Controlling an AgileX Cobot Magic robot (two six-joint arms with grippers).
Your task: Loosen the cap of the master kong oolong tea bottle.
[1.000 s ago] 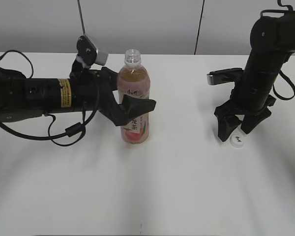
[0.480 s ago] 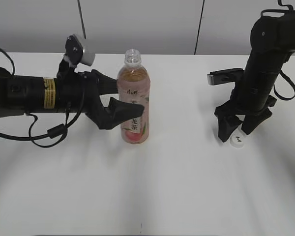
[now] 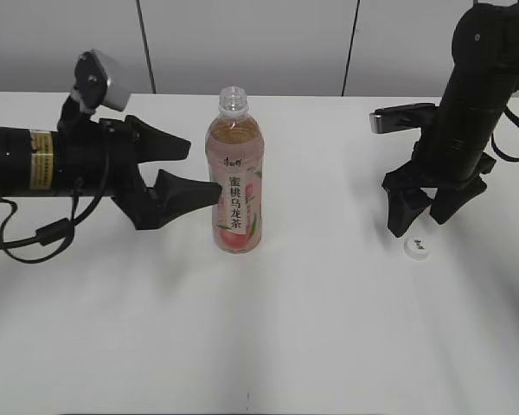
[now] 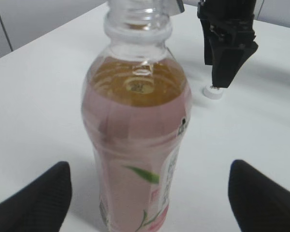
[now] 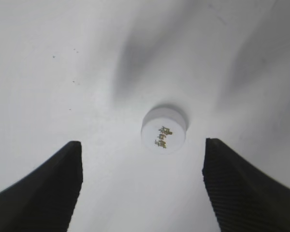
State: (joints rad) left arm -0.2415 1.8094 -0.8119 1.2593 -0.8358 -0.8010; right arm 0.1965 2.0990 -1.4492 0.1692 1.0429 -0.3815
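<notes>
Left gripper (image 3: pixel 193 170) spread wide, empty, fingers pointing right toward the master kong oolong tea bottle (image 3: pixel 234 186), tips just beside its left side, not touching. Left wrist view: both black fingertips (image 4: pixel 36 199) sit low in frame at either side of the bottle (image 4: pixel 135 140) with clear table showing between each tip and the bottle wall. Bottle stands upright on the white table (image 3: pixel 268 337), near centre, neck threads bare and mouth uncovered, pinkish-amber tea up to the shoulder, pink peach label with white strip of black characters facing the exterior camera.

Right gripper (image 3: pixel 428 212) also parted, holding nothing, pointed down and raised above the table, off to the right and well apart from the bottle. Cap (image 3: pixel 417 247) lies flat on the table just below the right gripper's tips, not touched by them. Right wrist view: cap (image 5: pixel 164 130) sits top side up with a small gold-dark printed mark, between the two dark ribbed fingers (image 5: pixel 41 191), nearer the finger on the right of that frame, gap on both sides. Cap also seen in left wrist view (image 4: pixel 213 92) behind the bottle, under the right gripper (image 4: pixel 226 67).

Grey panel wall (image 3: pixel 259 43) behind the table
</notes>
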